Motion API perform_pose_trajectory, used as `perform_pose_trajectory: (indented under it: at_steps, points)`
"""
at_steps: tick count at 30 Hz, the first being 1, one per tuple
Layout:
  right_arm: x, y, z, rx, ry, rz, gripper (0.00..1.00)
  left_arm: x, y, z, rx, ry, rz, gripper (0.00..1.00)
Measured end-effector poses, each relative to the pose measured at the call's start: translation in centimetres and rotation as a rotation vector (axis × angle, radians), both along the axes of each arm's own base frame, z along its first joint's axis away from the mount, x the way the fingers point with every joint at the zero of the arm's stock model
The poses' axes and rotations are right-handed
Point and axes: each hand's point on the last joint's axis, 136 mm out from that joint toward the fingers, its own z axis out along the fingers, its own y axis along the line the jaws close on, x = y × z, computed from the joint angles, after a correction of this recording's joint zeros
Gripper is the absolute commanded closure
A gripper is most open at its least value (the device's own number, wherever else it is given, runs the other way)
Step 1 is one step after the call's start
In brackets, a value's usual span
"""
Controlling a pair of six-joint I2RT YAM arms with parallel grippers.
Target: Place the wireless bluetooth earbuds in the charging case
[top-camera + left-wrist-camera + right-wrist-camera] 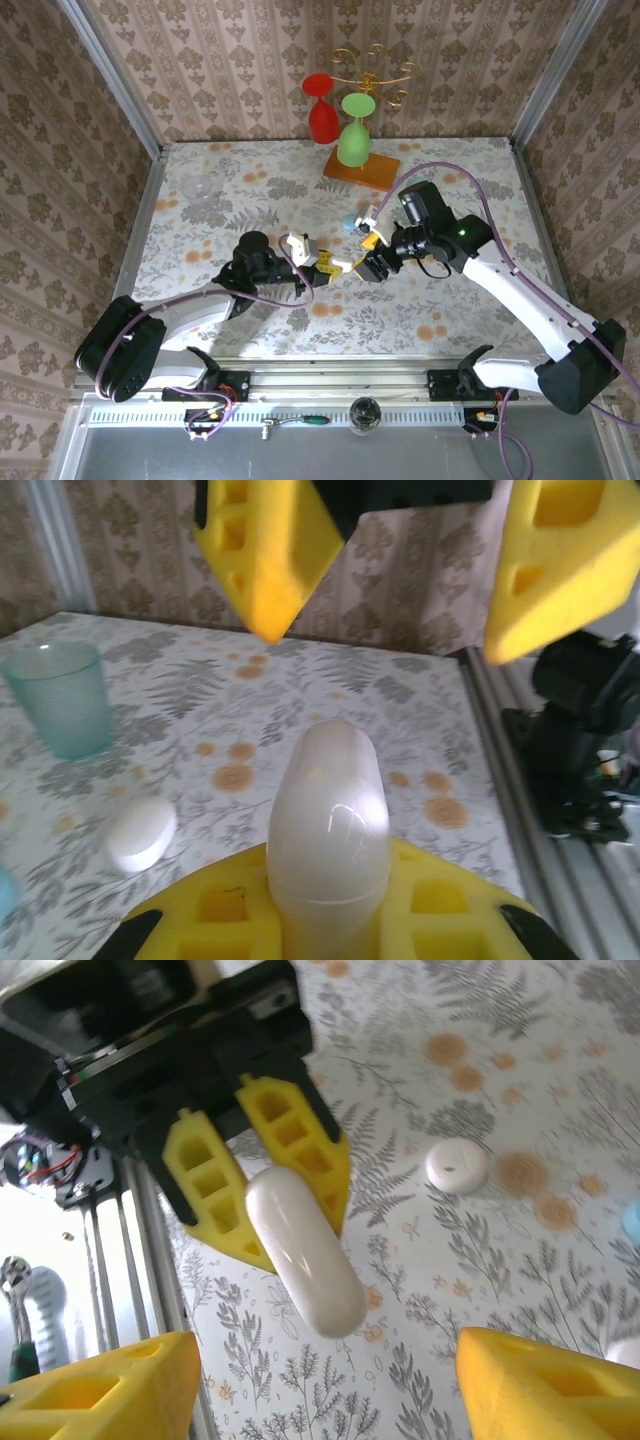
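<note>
From above, the left fingers (325, 262) are pinching a white charging case (343, 265) tight over the middle of the flowered worktop (450, 330). The right fingers (369, 240) are hovering just beside its free end, spread wide and holding nothing.

At the left wrist, the charging case (328, 820) is sticking up from the left fingers (210, 910). A teal cup (55, 695) and a small white rounded piece (140, 832) are sitting on the worktop beyond.

At the right wrist, the charging case (305, 1250) is pointing toward the gap between the right fingers (110, 1390).
</note>
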Motion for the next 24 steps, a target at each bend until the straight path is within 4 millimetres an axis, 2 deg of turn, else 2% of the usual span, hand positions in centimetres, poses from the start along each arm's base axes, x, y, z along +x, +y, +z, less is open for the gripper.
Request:
perform_pose_trajectory:
  at_steps: [7, 14, 16, 20, 22, 24]
  points:
    - [-1.2, 1.4, 0.6, 0.034, -0.095, 0.159, 0.44, -1.4, 0.0, 1.0, -0.026, 0.058, -0.072, 1.0]
    - [-1.2, 2.0, -0.3, 0.028, -0.104, 0.21, 0.55, -1.6, -0.1, 2.1, -0.056, 0.076, -0.091, 1.0]
    - [-1.1, 2.1, -0.7, 0.022, -0.097, 0.214, 0.62, -1.6, -0.1, 2.2, -0.058, 0.081, -0.093, 1.0]
    - [-1.1, 2.1, -0.9, 0.02, -0.098, 0.225, 0.82, -1.5, 0.0, 2.2, -0.058, 0.087, -0.088, 1.0]
    - [-1.1, 2.2, -0.9, 0.022, -0.099, 0.227, 0.84, -1.4, 0.0, 2.2, -0.058, 0.087, -0.086, 1.0]
    - [-1.1, 2.2, -0.9, 0.023, -0.1, 0.227, 0.84, -1.4, 0.0, 2.2, -0.058, 0.088, -0.086, 0.91]
